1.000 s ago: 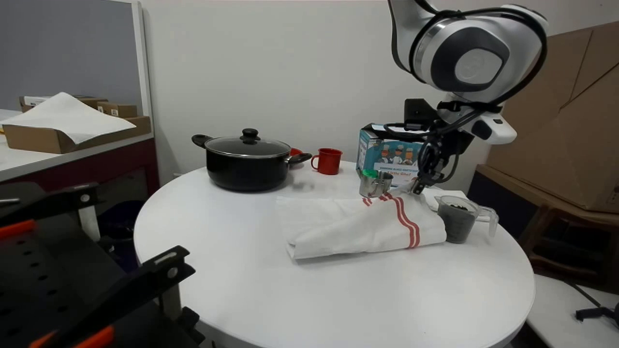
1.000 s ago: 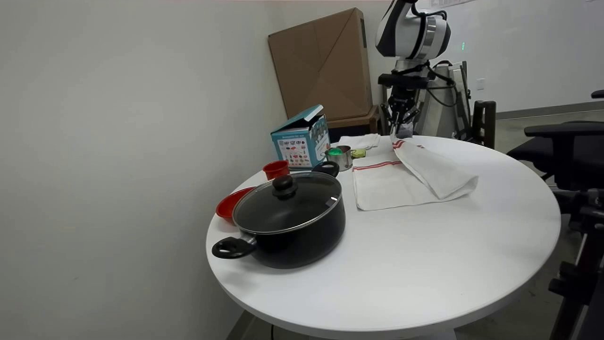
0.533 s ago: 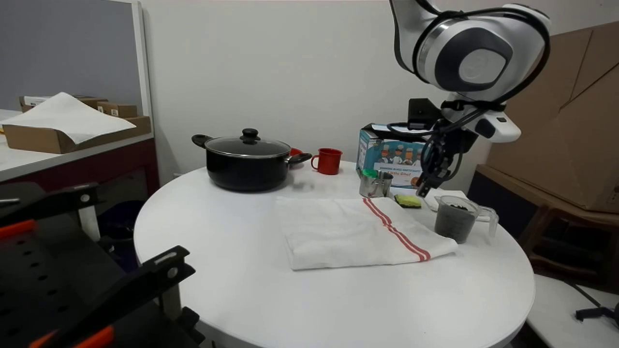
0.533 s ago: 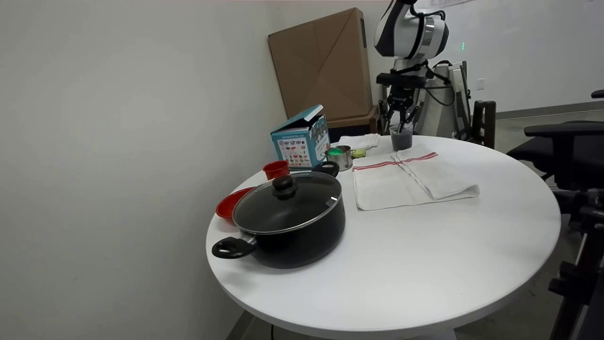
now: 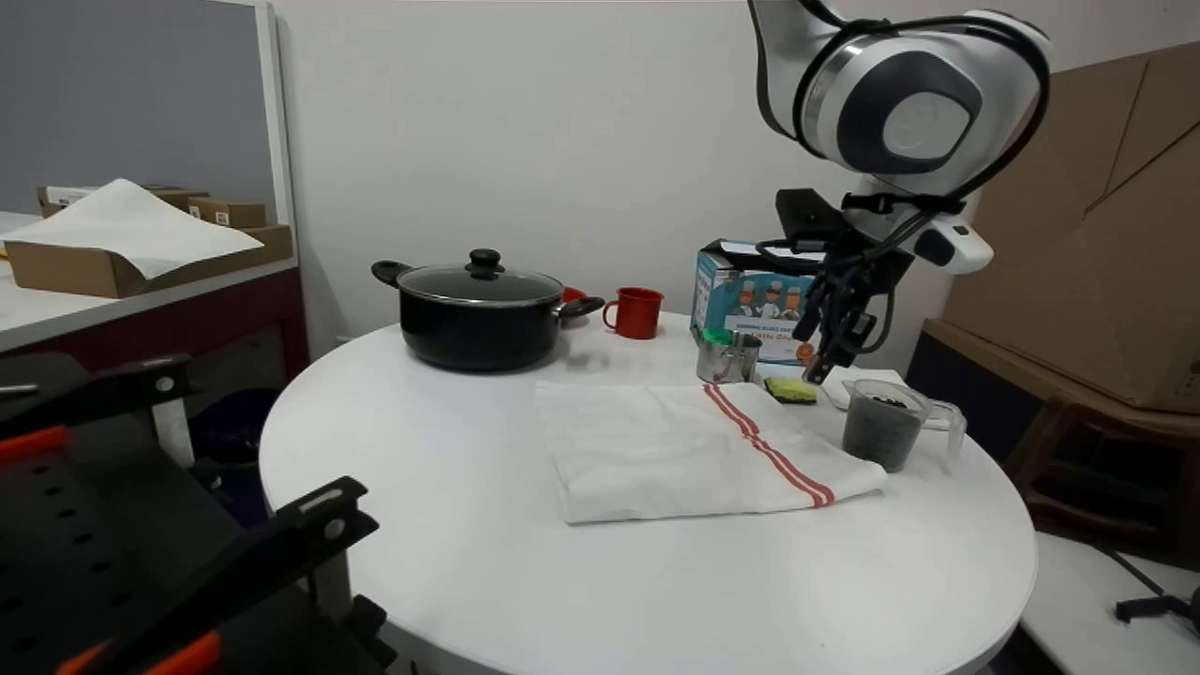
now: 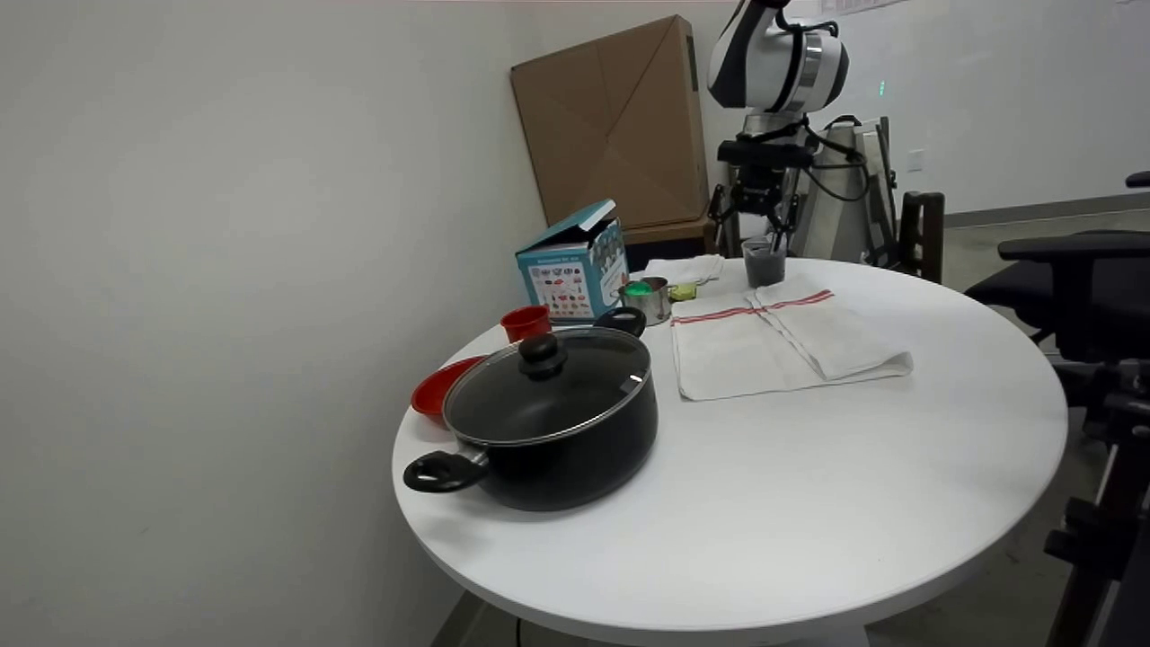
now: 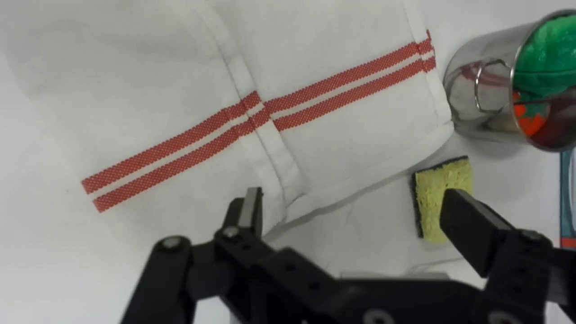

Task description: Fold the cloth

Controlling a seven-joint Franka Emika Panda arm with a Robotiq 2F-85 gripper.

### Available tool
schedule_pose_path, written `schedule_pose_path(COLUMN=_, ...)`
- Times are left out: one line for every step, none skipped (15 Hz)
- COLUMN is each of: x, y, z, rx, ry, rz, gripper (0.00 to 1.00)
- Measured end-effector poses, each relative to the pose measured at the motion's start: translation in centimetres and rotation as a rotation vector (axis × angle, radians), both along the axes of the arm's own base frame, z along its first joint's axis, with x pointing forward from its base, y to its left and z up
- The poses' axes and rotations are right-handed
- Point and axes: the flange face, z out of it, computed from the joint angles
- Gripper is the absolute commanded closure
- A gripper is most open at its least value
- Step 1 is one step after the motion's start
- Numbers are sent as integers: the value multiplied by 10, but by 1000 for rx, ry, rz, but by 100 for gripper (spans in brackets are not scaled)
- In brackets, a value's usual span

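The cloth (image 5: 656,455), white with a pair of red stripes, lies flat on the round table. In the other outside picture, part of the cloth (image 6: 737,359) is folded over, its free edge running across the middle. From the wrist view, the doubled layer of the cloth (image 7: 148,90) shows at left and the stripes of both layers nearly line up. My gripper (image 7: 353,202) is open with nothing between its fingers. It hangs above the table just past the striped end, clear of the fabric, as an exterior view of the gripper (image 5: 810,354) also shows.
A yellow sponge (image 7: 438,189) lies beneath one finger. Close to the cloth stand a metal cup (image 5: 729,358) with green contents and a clear measuring cup (image 5: 881,436) holding something dark. Farther back are a blue box (image 5: 750,309), a red mug (image 5: 637,314) and a black lidded pot (image 5: 478,323).
My gripper has let go of the cloth's raised corner and opened. The lifted flap has dropped flat onto the table, uncovering the sponge; the arm has shifted only slightly.
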Motion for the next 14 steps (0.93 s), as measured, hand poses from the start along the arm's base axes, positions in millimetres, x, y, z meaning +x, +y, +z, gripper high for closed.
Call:
schedule_pose_path(x=-1, y=6, z=-1, rx=-3, ry=4, rz=48, gripper=0)
schedule_pose_path(x=-3, y=13, z=-2, rx=-4, ry=8, rz=96, gripper=0)
schedule_pose_path(x=-6, y=22, z=-4, rx=-4, ry=12, rz=146, gripper=0)
schedule_pose_path(x=-9, y=31, z=-6, rx=-4, ry=17, rz=196, gripper=0)
schedule_pose_path(x=-13, y=41, z=-8, rx=-5, ry=25, rz=246, gripper=0)
schedule_pose_path(x=-16, y=52, z=-10, rx=-4, ry=31, rz=295, gripper=0)
schedule_pose_path(x=-20, y=63, z=-11, rx=-3, ry=38, rz=342, gripper=0)
schedule_pose_path(x=-23, y=75, z=-11, rx=-3, ry=44, rz=390, gripper=0)
schedule_pose_path(x=-27, y=88, z=-10, rx=-3, ry=50, rz=437, gripper=0)
schedule_pose_path(x=-31, y=102, z=-10, rx=-3, ry=58, rz=488, gripper=0)
schedule_pose_path(x=-36, y=116, z=-9, rx=-4, ry=68, rz=540, gripper=0)
schedule_pose_path(x=-42, y=130, z=-9, rx=-6, ry=80, rz=592, gripper=0)
schedule_pose_path(x=-49, y=145, z=-10, rx=-9, ry=95, rz=644, gripper=0)
schedule_pose_path(x=-57, y=159, z=-11, rx=-13, ry=114, rz=694, gripper=0)
